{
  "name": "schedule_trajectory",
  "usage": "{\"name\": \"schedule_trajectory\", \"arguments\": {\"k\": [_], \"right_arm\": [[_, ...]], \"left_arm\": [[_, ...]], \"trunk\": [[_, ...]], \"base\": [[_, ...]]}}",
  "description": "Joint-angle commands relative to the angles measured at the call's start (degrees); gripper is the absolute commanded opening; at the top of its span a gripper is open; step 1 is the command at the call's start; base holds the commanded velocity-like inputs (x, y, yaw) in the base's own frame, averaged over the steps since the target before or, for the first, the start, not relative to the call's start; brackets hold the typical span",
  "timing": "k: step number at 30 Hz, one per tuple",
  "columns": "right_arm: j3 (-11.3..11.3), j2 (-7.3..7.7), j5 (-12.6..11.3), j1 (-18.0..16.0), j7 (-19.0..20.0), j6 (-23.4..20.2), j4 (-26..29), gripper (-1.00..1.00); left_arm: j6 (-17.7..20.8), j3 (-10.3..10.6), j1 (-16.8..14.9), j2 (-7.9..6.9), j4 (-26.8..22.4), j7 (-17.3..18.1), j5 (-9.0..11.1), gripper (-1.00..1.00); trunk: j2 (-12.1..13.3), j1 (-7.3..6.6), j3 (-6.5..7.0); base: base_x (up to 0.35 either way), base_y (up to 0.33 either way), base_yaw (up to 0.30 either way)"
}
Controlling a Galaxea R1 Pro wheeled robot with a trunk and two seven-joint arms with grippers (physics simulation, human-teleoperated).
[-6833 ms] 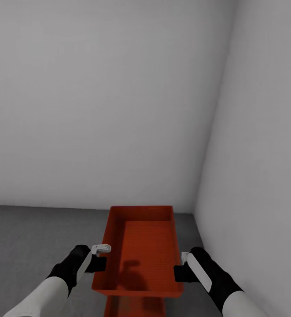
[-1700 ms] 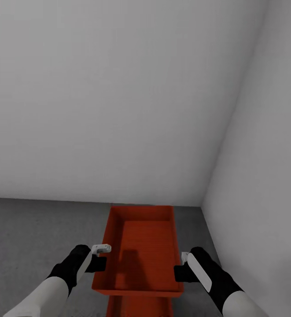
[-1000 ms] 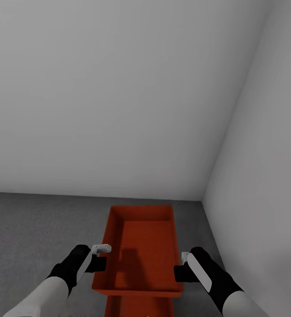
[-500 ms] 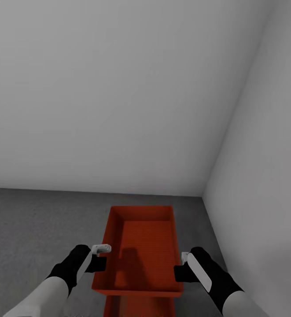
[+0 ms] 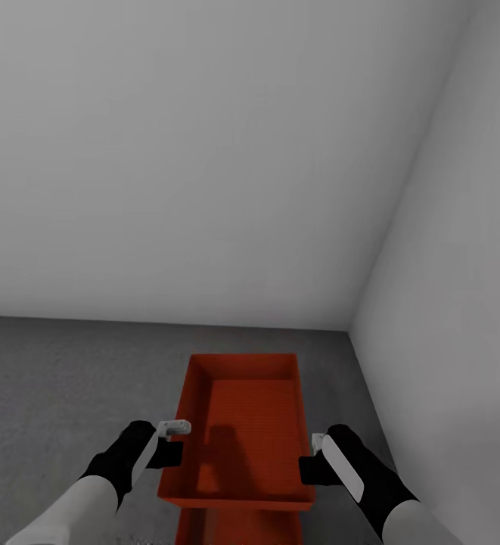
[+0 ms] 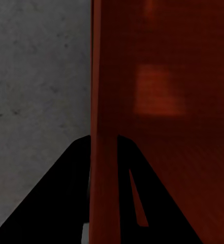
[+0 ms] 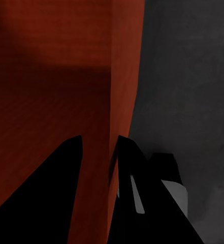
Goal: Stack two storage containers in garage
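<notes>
Upper bin (image 5: 238, 431) carried over garage floor (image 5: 60, 378), above lower bin (image 5: 238, 527), near wall corner (image 5: 349, 327). Left gripper (image 5: 175, 446) and right gripper (image 5: 310, 463) each clenched on a side wall. Risk: uneven release tilts upper bin off lower bin; thin smooth walls may slip.

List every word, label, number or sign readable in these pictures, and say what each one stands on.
None: no text, label, number or sign can be read anywhere.
The upper storage container, held by the left gripper and right gripper, has plain red-orange walls.
The lower storage container beneath it is equally unmarked.
The pale walls and grey concrete floor carry no markings.
</notes>
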State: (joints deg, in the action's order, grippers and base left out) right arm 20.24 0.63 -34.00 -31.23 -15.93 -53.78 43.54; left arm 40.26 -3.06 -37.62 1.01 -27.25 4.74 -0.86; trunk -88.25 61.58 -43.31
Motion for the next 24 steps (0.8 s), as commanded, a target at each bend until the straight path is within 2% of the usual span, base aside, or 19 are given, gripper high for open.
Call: {"name": "schedule_trajectory", "arguments": {"k": [1, 24], "right_arm": [[0.06, -0.01, -0.72, -0.06, -0.16, 0.08, 0.14, -1.0], [0.06, -0.01, -0.72, -0.06, -0.16, 0.08, 0.14, -1.0]], "left_arm": [[0.26, -0.63, 0.0, 0.13, 0.0, 0.73, -1.07, -1.0], [0.26, -0.62, -0.01, 0.13, 0.0, 0.73, -1.04, -1.0]], "trunk": [[-0.45, 0.22, -0.33], [-9.67, 5.27, -6.57]], "base": [[0.0, 0.0, 0.0], [0.0, 0.0, 0.0]]}}
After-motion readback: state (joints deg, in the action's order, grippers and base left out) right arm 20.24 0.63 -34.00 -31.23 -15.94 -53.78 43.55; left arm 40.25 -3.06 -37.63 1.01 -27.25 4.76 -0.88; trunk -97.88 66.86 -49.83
